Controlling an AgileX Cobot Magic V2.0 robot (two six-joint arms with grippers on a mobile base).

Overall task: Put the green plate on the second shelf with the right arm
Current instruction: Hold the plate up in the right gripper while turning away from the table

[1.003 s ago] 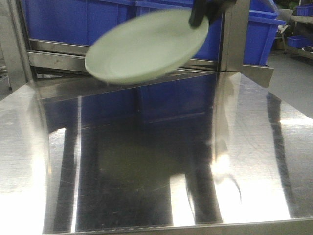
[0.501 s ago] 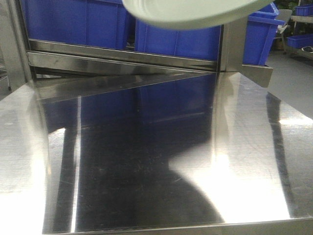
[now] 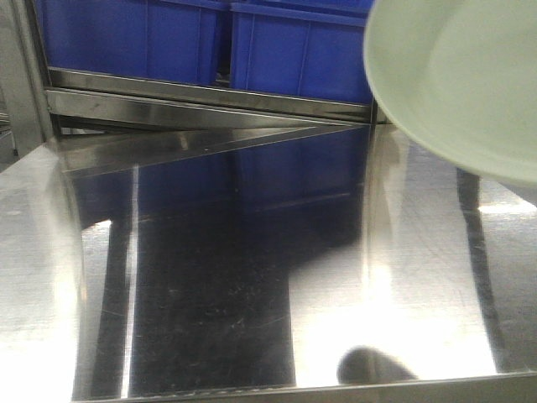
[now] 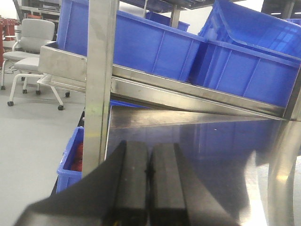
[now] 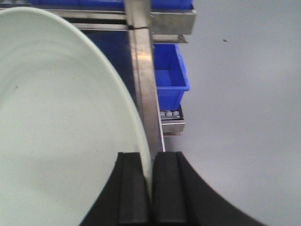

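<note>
Right gripper (image 5: 149,162) pads clamped on rim of green plate (image 5: 61,117), edge pinched between them. Left gripper (image 4: 150,157) pads pressed together, nothing between, low over steel tabletop (image 3: 210,277). Front view: plate in air, tilted, upper right, above tabletop's right side, touching no surface. Behind tabletop, second shelf (image 3: 210,101) front rail, two blue bins (image 3: 168,38) on it; plate in front of shelf's right end, not resting on it

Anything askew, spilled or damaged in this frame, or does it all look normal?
Only the pale mint-green round plate stands out: the black right gripper pinches it by the rim, so it hangs clearly tilted in the air, its inside facing the front camera. No spill or damage shows.
</note>
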